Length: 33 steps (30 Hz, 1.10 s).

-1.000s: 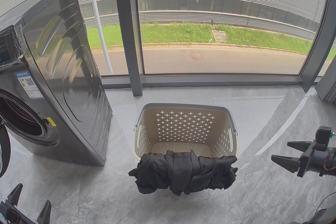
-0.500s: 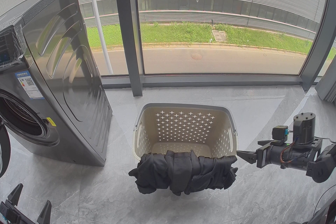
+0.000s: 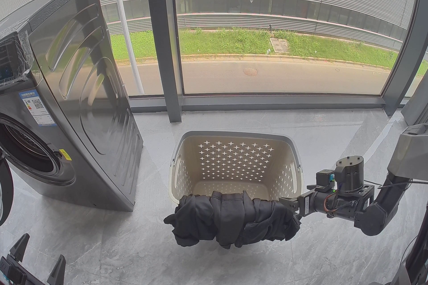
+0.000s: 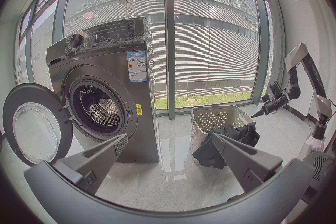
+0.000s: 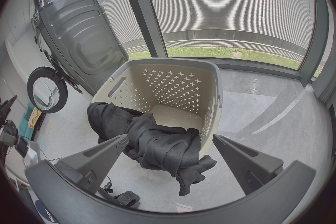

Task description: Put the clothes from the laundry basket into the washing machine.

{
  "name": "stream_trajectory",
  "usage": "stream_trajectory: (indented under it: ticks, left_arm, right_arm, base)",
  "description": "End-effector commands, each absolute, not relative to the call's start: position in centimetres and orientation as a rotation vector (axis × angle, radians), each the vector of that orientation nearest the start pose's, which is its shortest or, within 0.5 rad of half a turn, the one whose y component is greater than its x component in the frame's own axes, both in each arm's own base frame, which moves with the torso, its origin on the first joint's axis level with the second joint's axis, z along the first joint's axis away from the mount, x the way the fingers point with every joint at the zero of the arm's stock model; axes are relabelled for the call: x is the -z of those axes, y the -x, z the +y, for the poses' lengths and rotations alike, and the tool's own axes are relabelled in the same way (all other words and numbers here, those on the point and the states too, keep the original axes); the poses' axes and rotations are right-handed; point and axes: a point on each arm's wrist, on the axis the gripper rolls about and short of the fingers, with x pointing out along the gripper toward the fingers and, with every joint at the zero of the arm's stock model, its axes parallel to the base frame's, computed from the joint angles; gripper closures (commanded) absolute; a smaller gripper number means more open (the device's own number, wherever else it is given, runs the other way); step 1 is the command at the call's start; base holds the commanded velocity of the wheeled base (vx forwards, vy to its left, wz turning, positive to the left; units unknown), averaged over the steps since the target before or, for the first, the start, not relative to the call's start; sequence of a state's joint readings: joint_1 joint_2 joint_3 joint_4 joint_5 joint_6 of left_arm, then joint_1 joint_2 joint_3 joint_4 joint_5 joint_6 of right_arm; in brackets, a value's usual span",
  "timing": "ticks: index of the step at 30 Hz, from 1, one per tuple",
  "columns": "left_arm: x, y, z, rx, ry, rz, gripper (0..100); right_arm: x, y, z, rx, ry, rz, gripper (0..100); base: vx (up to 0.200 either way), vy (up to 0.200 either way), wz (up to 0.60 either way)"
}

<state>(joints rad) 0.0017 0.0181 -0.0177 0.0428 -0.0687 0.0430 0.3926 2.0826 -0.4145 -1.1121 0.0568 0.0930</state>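
Dark clothes (image 3: 232, 219) hang draped over the near rim of the laundry basket (image 3: 232, 135), partly spilling outside. Right gripper (image 3: 286, 203) is at the basket's near right corner, tips at the cloth's end, fingers spread wide, holding nothing. Left gripper (image 3: 39, 255) is low, well left of the basket, also wide open and empty; washing machine (image 3: 76, 112) stands left of the basket, door (image 4: 36, 123) open.

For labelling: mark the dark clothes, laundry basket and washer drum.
dark clothes (image 3: 232, 219), head view, middle fold.
laundry basket (image 3: 236, 135), head view, far rim.
washer drum (image 4: 99, 105), left wrist view, inner wall.
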Motion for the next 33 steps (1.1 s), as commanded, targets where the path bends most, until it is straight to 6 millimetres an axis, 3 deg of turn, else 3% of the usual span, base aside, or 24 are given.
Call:
stream_trajectory:
  ticks: [1, 12, 16, 33]
  left_arm:
    - [-7.1, 2.3, -0.2, 0.067, -0.043, 0.041, 0]
    - [-7.1, 2.3, -0.2, 0.065, -0.043, 0.041, 0]
    - [-7.1, 2.3, -0.1, 0.062, -0.045, 0.042, 0]
    - [-7.1, 2.3, -0.1, 0.059, -0.040, 0.043, 0]
  right_arm:
    - [-0.5, -27.8, 12.3, -0.417, 0.023, 0.610, 0]
    - [-0.9, -28.7, 14.0, -0.445, 0.031, 0.569, 0]
    - [0.2, -29.2, 14.3, -0.438, 0.036, 0.580, 0]
    - [0.9, -29.6, 13.9, -0.395, 0.040, 0.595, 0]
  base:
    - [0.000, 0.000, 0.00]
    - [0.000, 0.000, 0.00]
    - [0.000, 0.000, 0.00]
    - [0.000, 0.000, 0.00]
